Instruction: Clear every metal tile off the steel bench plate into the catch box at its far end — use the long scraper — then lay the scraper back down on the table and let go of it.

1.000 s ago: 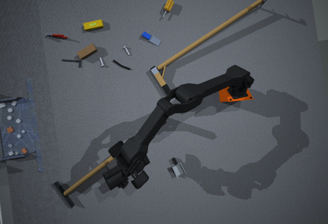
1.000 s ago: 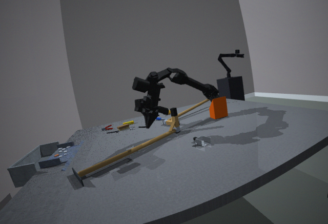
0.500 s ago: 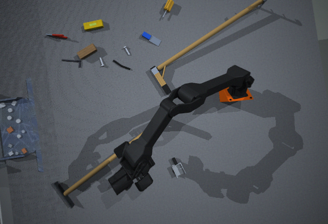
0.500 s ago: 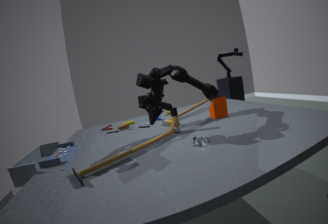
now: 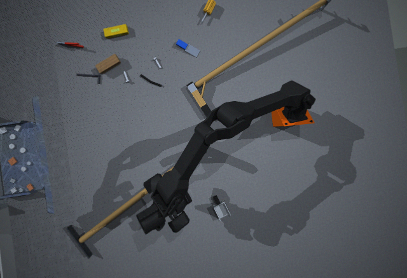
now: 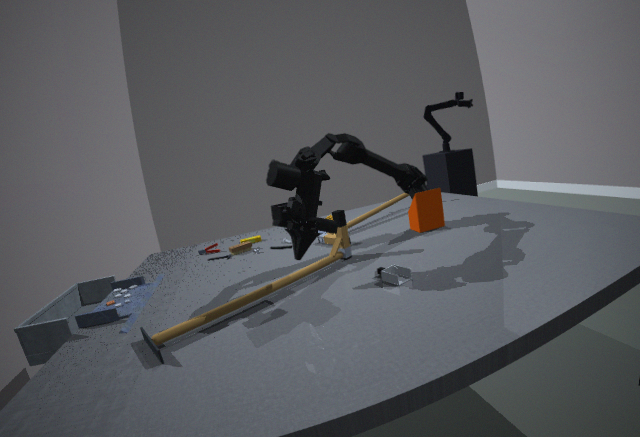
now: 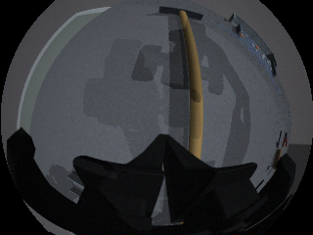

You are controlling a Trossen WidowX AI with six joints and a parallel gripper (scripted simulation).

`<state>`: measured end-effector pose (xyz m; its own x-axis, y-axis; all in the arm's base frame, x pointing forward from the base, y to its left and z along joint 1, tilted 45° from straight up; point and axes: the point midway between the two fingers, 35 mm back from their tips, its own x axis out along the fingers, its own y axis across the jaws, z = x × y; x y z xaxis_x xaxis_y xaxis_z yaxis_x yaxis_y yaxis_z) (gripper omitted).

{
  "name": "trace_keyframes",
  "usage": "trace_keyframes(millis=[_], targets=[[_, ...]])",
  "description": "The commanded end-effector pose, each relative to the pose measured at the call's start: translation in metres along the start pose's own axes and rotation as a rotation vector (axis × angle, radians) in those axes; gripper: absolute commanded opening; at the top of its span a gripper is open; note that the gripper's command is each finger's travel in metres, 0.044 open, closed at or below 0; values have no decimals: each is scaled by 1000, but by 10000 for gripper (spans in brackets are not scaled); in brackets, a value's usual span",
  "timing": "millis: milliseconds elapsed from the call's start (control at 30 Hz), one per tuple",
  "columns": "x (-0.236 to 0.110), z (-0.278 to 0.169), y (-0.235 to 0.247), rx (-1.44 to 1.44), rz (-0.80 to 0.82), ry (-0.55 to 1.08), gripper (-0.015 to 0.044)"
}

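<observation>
The long scraper lies flat on the desk, its blade end pointing toward the near-left of the top view, short of the steel bench plate. The plate sits at the desk's left edge, with tiles scattered on it and the catch box at its end. The hand hangs above the scraper's handle, apart from it. A small clamp-like part lies right of the hand. A second long-handled tool stretches behind the arm's base. Small tools are scattered behind the plate.
</observation>
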<state>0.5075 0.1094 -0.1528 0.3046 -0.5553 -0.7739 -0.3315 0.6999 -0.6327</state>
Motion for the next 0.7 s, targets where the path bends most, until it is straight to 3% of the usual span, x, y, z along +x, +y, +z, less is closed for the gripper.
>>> trace_keyframes(millis=[0,667], targets=[[10,-5,0,-7,0,3,0],[56,-30,0,-8,-2,4,0]])
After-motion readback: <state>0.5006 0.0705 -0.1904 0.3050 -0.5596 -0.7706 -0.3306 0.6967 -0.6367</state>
